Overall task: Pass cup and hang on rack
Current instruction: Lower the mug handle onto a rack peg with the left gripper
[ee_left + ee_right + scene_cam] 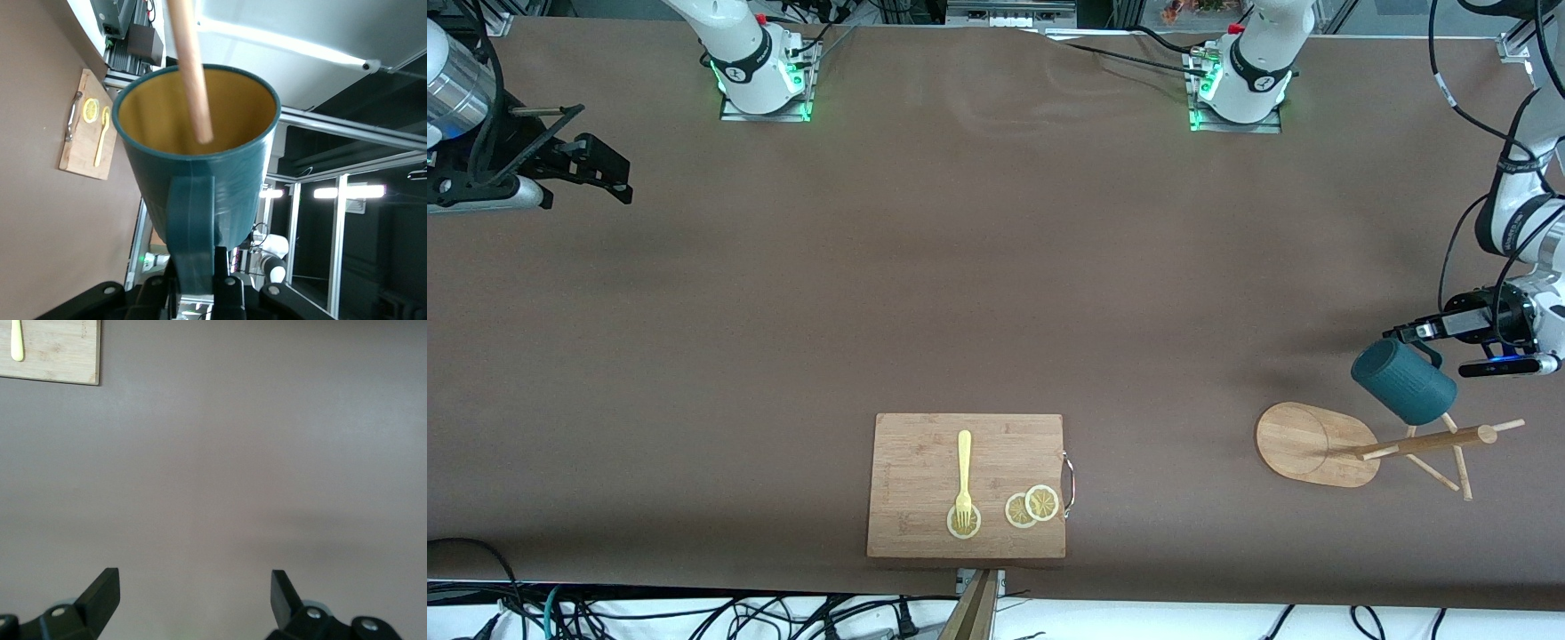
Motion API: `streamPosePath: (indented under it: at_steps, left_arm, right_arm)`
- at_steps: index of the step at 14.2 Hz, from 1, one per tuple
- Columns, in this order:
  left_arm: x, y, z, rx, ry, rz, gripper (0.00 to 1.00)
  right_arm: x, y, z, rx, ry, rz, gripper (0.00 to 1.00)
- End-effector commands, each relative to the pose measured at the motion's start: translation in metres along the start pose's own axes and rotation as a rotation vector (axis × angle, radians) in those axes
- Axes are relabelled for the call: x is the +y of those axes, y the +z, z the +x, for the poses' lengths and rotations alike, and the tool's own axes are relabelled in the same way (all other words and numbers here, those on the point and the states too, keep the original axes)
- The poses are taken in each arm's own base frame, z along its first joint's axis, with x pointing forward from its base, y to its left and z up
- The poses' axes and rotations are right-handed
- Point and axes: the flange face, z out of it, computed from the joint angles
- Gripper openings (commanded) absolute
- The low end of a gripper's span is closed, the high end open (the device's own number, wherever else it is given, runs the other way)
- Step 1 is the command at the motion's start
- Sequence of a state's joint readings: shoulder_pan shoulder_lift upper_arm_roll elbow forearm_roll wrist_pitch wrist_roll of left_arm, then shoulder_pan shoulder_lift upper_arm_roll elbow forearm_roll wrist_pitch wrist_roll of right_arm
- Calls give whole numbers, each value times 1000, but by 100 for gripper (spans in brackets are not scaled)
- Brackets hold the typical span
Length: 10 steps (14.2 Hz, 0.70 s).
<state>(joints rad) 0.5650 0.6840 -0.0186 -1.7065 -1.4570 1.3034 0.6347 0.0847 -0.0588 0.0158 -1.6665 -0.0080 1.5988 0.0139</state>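
Three lemon slices [1032, 507] and a yellow fork [963, 478] lie on the cutting board [925, 444] nearest the front camera, no part of the job. Farther from that camera, toward the left arm's end of the table, stands the rack [1316, 442]; the cup [1402, 382] hangs in the air above its pegs, pinched by the handle in the left gripper [199, 283]. In the left wrist view a peg [190, 70] crosses the cup's mouth, though whether it touches the cup I cannot tell. Hanging appears to be the step in hand; next the cup's mouth must be slid further over the peg before release. The right gripper [195, 590] waits spread wide, empty, over bare table at the right arm's end.
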Motion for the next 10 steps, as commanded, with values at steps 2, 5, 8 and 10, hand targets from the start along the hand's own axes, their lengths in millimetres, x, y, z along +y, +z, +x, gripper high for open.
streamPosePath:
  at_steps: [2, 5, 8, 10]
  left_arm:
    - [6, -7, 17, 5, 35, -65, 0]
    - [-17, -19, 22, 17, 13, -108, 0]
    - [-34, -31, 22, 47, -9, -135, 0]
    - [-48, -37, 22, 61, -27, -144, 0]
  right_arm:
    - [2, -6, 3, 0, -10, 17, 100]
    - [2, -6, 3, 0, -10, 17, 100]
    - [2, -5, 3, -2, -10, 17, 100]
    - [2, -6, 3, 0, -10, 17, 100]
